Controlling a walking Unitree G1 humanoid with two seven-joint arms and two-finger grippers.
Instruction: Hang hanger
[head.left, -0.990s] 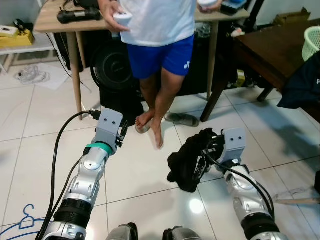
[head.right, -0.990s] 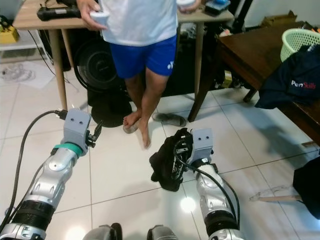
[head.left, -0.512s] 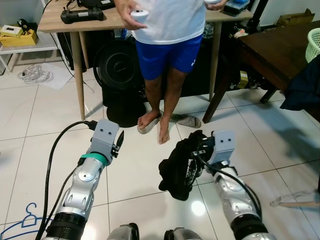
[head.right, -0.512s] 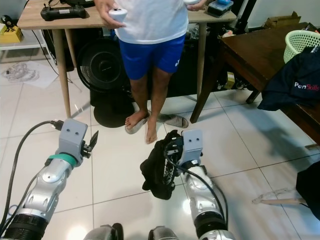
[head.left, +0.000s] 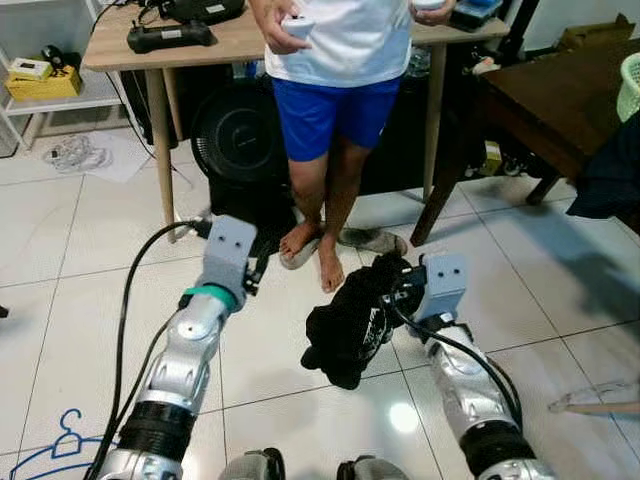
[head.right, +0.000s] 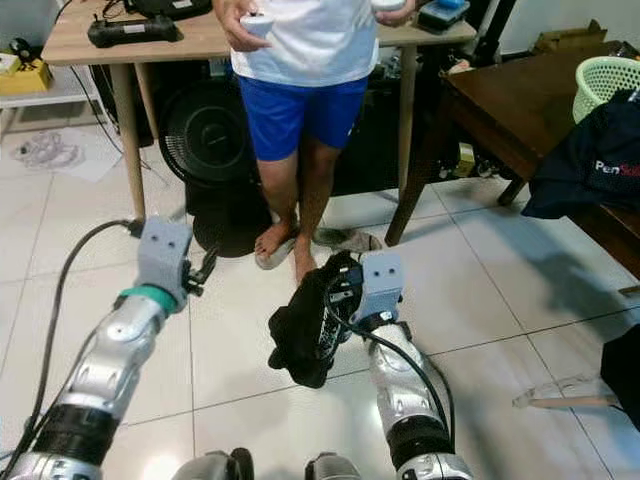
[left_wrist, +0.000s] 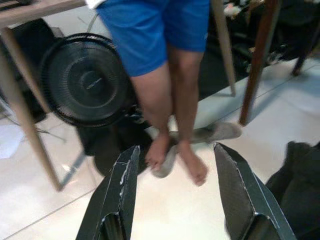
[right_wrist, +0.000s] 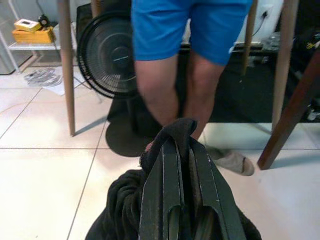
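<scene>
Two silver arms reach forward over a white tiled floor (head.left: 60, 250). The right gripper (right_wrist: 182, 150) has its two black fingers pressed close together on a fold of a black garment (head.left: 350, 320), which hangs bunched below it, above the tiles; the fingertips themselves are buried in the cloth, so exactly how they bite cannot be made out. No hanger can be made out inside the bundle. The left gripper (left_wrist: 175, 172) is held up empty beside it, its fingers (left_wrist: 117, 187) spread wide, with the black cloth apart from it, toward the robot's right.

A blue hanger (head.left: 50, 445) lies flat on the tiles at the robot's near left, beside the left arm's black cable; it is cut off by the picture edge, and its hook and parts of both shoulders show.

Straight ahead stands a person (head.left: 335, 110) in blue shorts and a white shirt, barefoot, cropped at the chest, each hand holding a small white controller (head.left: 297, 27). Behind the legs are a black floor fan (right_wrist: 107, 55) and a light wooden table (head.left: 180, 45). A grey slipper (head.left: 370, 240) lies on the floor by the feet. On the right is a dark wooden table (head.right: 510, 95) with a green basket (head.right: 605, 80) and dark clothing (head.right: 590, 165) at its edge, both partly cut off.
</scene>
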